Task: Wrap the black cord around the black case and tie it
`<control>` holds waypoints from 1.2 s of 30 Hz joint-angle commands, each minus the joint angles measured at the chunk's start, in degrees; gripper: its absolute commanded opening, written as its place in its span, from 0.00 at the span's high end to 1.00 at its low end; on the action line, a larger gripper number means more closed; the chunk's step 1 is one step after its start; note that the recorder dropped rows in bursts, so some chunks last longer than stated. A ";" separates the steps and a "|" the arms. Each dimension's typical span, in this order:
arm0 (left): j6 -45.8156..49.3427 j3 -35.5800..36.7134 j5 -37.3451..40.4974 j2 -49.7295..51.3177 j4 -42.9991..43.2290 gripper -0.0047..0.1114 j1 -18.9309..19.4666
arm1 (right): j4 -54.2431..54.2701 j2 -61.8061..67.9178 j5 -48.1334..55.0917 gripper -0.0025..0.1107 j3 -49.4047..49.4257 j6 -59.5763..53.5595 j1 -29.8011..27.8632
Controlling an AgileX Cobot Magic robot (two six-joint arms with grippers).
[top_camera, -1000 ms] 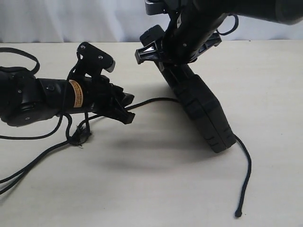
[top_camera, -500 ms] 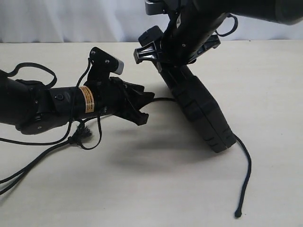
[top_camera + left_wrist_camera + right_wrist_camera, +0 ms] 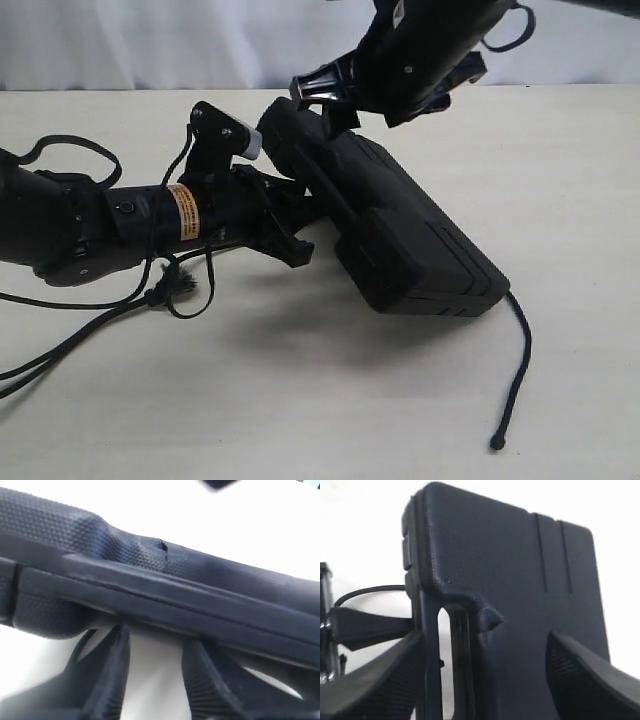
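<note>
The black case (image 3: 400,230) leans tilted over the table, its lower corner down at the right and its upper part resting towards my left gripper (image 3: 305,222). That gripper is open, its fingers (image 3: 112,655) right under the case's edge (image 3: 150,580) with nothing between them. My right gripper (image 3: 365,110) hovers open above the case's handle end, fingers spread wide either side of the case's broad face (image 3: 520,580). The black cord (image 3: 520,360) runs out from under the case to a knobbed tip (image 3: 497,441). Its frayed knot (image 3: 175,285) lies below the left arm. A thin stretch of cord (image 3: 370,589) meets the case's edge.
The pale table (image 3: 300,400) ends at a white backdrop behind. Smooth robot cables (image 3: 70,155) loop over the left arm. Doubled cord strands (image 3: 40,365) trail off the left edge.
The right gripper has opened and lifted off the case. The case has tipped from nearly upright over to the left, onto the left gripper, which moved right earlier.
</note>
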 commanded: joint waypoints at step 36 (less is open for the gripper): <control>-0.59 -0.43 0.19 -0.35 -0.61 0.66 -0.14 | 6.59 -36.91 -16.36 0.46 42.06 -46.10 -0.31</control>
